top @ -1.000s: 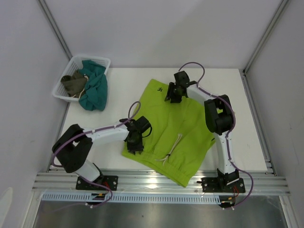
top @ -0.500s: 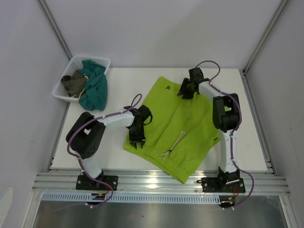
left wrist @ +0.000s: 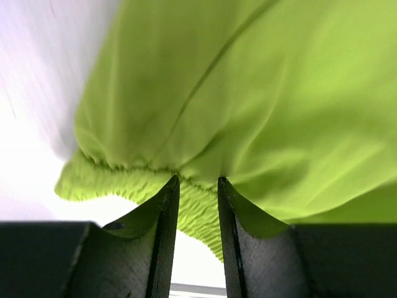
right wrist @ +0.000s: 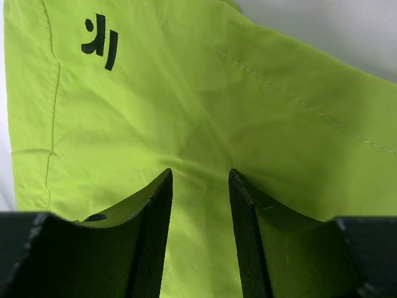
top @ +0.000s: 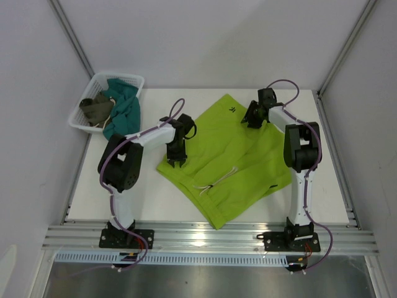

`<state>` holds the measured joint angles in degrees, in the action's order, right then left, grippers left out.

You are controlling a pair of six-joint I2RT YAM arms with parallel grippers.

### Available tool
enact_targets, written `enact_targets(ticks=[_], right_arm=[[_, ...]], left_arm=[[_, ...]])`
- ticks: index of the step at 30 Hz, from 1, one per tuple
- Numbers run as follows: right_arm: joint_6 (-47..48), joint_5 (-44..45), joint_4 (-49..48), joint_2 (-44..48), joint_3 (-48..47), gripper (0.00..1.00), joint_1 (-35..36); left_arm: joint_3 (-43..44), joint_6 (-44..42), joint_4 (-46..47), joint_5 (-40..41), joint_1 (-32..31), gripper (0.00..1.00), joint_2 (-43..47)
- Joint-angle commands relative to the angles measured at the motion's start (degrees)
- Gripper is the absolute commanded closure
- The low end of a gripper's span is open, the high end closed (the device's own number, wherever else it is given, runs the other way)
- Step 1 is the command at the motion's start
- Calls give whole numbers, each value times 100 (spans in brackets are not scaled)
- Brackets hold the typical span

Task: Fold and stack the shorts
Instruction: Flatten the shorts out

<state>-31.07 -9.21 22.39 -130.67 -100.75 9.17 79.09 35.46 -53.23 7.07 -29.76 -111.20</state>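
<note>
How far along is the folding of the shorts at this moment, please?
Done: nothing is folded; the shorts lie spread open on the table. In hand: nothing; the left gripper's fingers are apart on the waistband, and the right gripper's are apart over fabric at the far edge. Left: every fold, then stacking.

The white table (top: 155,198) carries the lime-green shorts (top: 229,161), spread flat and skewed across its middle, and a white basket (top: 121,74) at its far-left corner, teal cloth (top: 124,118) spilling over its rim
</note>
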Motion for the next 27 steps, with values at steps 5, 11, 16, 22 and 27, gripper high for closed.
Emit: enact_targets(ticks=[5,11,16,22,27], right_arm=[[233,657,319,436,995,57,-82],[128,1167,178,1060,1803,56,-3],[145,1176,134,1185,1937,55,-38],[-3,1316,239,1534,2321,56,-29],[-154,1527,-15,2107,3104,56,67]], left_arm=[[844,-637,-319,347,295,66,-428],[1434,-874,-530,348,365,67,-860],[891,-629,-364,198,357,66,-123],[660,-637,-126,49,550,63,380],[1703,-778,-512,83,664,64,-637]])
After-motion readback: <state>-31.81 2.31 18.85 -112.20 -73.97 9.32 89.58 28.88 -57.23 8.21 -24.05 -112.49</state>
